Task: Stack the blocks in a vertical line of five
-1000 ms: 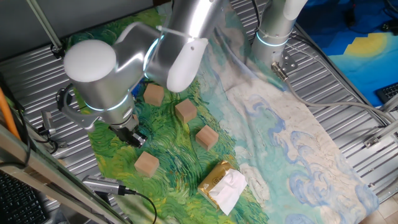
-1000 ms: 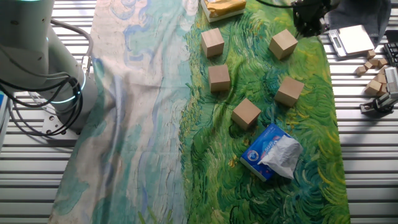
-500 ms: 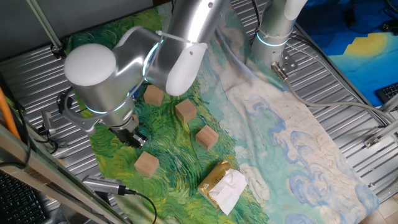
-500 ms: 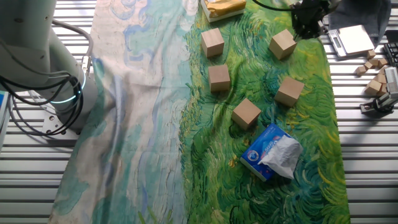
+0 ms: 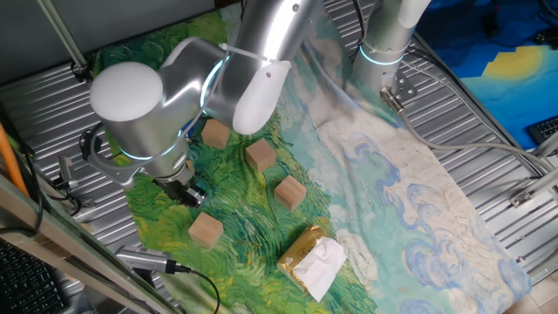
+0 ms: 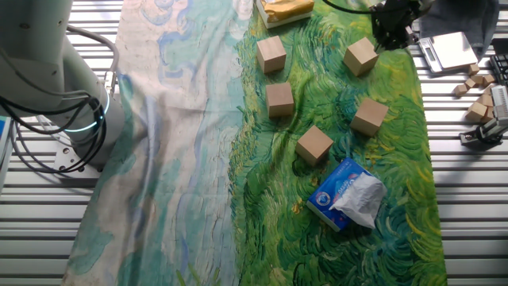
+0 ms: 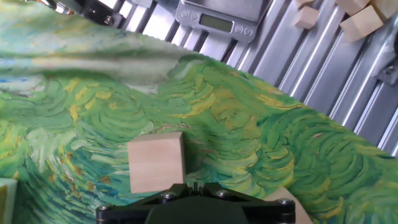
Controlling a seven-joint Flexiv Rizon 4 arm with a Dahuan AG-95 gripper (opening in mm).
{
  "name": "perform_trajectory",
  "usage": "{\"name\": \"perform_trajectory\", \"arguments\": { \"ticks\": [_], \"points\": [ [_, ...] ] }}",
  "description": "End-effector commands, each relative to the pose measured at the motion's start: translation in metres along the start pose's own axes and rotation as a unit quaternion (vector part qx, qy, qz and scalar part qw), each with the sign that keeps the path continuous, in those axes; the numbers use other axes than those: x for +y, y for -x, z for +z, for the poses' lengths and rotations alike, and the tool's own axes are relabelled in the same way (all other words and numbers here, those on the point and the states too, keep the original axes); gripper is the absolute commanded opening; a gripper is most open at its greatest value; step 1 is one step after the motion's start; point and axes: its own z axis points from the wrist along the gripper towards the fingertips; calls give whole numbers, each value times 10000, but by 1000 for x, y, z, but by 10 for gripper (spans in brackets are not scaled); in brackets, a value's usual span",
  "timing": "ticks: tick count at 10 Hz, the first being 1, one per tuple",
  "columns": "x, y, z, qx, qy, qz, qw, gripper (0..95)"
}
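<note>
Five light-brown wooden blocks lie apart on the green painted cloth point(image 6: 397, 183): point(image 6: 271, 54), point(image 6: 361, 56), point(image 6: 279, 99), point(image 6: 369, 116), point(image 6: 314, 144). One fixed view shows the blocks point(image 5: 207, 229), point(image 5: 290, 192), point(image 5: 260, 155), point(image 5: 216, 133); the arm hides the fifth. My gripper point(image 6: 393, 30) hangs well above the cloth near its edge, higher than a nearby block and not touching it. In the hand view that block point(image 7: 156, 162) lies just ahead of the gripper point(image 7: 196, 185), whose jaws are together and hold nothing. Another block point(image 7: 291, 208) peeks out at the lower right.
A blue-and-white packet point(image 6: 347, 193) lies near one block. A yellow-and-white packet point(image 5: 312, 257) sits at the cloth's end. A small scale point(image 6: 448, 49) and loose wooden pieces point(image 6: 480, 95) rest on the metal slats beside the gripper.
The arm has barely moved. No block has moved.
</note>
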Motion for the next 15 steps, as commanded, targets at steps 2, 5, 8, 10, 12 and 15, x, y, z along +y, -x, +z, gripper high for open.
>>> {"name": "perform_trajectory", "arguments": {
  "ticks": [2, 5, 8, 10, 12, 15],
  "points": [
    [0, 1, 0, -73, 31, -630, 9980, 0],
    [0, 1, 0, -68, 32, -635, 9980, 0],
    [2, 1, 0, -50, 31, -599, 9982, 0],
    [11, 8, 5, -58, 38, -677, 9977, 190],
    [20, 12, 13, -152, 128, -776, 9968, 380],
    [31, 15, 22, -148, 141, -827, 9964, 570]
  ]
}}
